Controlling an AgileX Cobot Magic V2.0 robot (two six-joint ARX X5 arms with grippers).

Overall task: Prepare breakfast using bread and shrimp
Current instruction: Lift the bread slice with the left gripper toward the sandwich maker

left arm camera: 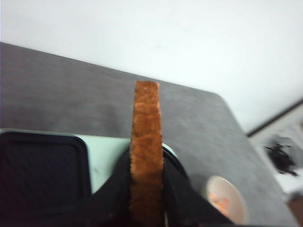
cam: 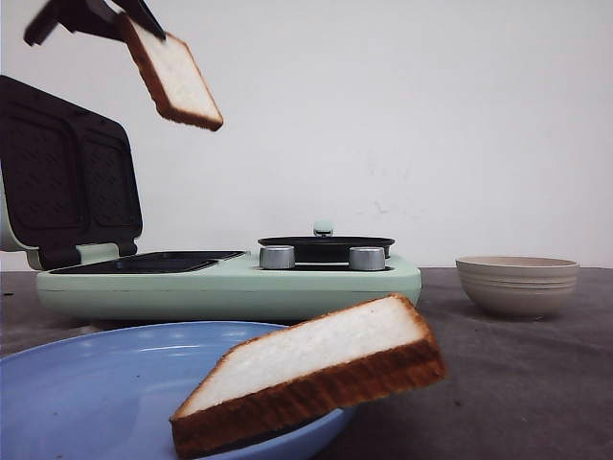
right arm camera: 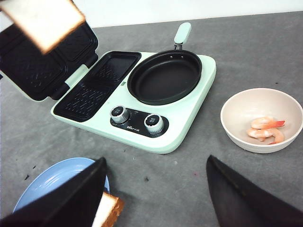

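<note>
My left gripper (cam: 129,19) is shut on one bread slice (cam: 174,75) and holds it tilted, high above the open sandwich maker (cam: 230,278). In the left wrist view the slice's brown crust (left arm camera: 147,118) stands edge-on between the black fingers (left arm camera: 177,189). The second bread slice (cam: 316,374) lies on the blue plate (cam: 86,383), overhanging its right rim. The shrimp (right arm camera: 266,128) lie in the beige bowl (right arm camera: 236,132). My right gripper (right arm camera: 156,189) is open and empty, above the table between plate and bowl; it is not in the front view.
The sandwich maker's lid (cam: 62,172) stands open at the left over two ribbed grill plates (right arm camera: 97,85). A black frying pan (right arm camera: 164,76) sits on its right half, with two knobs (right arm camera: 137,118) in front. The bowl (cam: 517,285) stands to the appliance's right.
</note>
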